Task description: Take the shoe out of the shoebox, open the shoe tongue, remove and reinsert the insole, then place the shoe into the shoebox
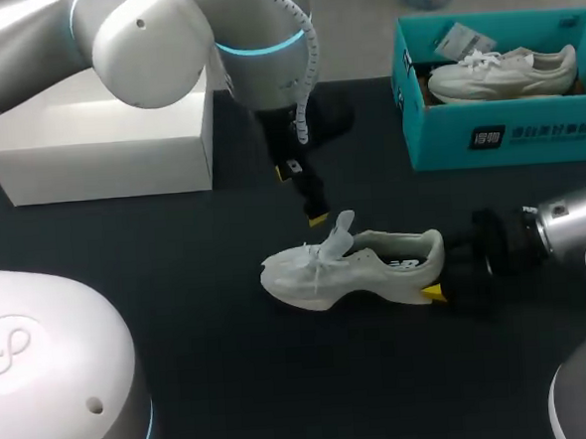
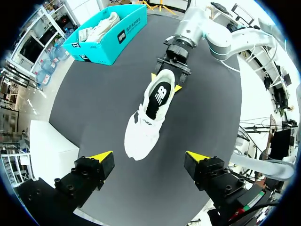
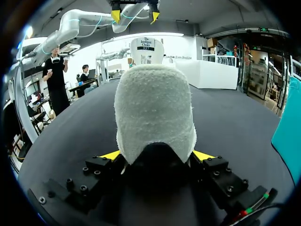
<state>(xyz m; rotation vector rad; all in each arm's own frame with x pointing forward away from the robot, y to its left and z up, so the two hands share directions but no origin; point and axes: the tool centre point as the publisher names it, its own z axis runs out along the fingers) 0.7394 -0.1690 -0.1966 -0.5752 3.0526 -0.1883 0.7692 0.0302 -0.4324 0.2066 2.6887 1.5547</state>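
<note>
A white shoe (image 1: 356, 265) lies on its sole in the middle of the black table, toe pointing left, tongue and laces raised. Seen from the left wrist, the shoe (image 2: 148, 117) shows a dark insole (image 2: 157, 96) with a white logo inside. My right gripper (image 1: 437, 270) is shut on the heel, one yellow tip on each side; in its own view the heel (image 3: 153, 113) fills the space between the right gripper (image 3: 156, 157) fingers. My left gripper (image 1: 312, 203) hangs open above the shoe's far side, holding nothing, and the left gripper (image 2: 149, 157) looks straight down at the toe.
A teal shoebox (image 1: 497, 132) at the back right holds another white shoe (image 1: 503, 72). A white box (image 1: 99, 142) stands at the back left. A white robot base (image 1: 43, 364) fills the front left corner.
</note>
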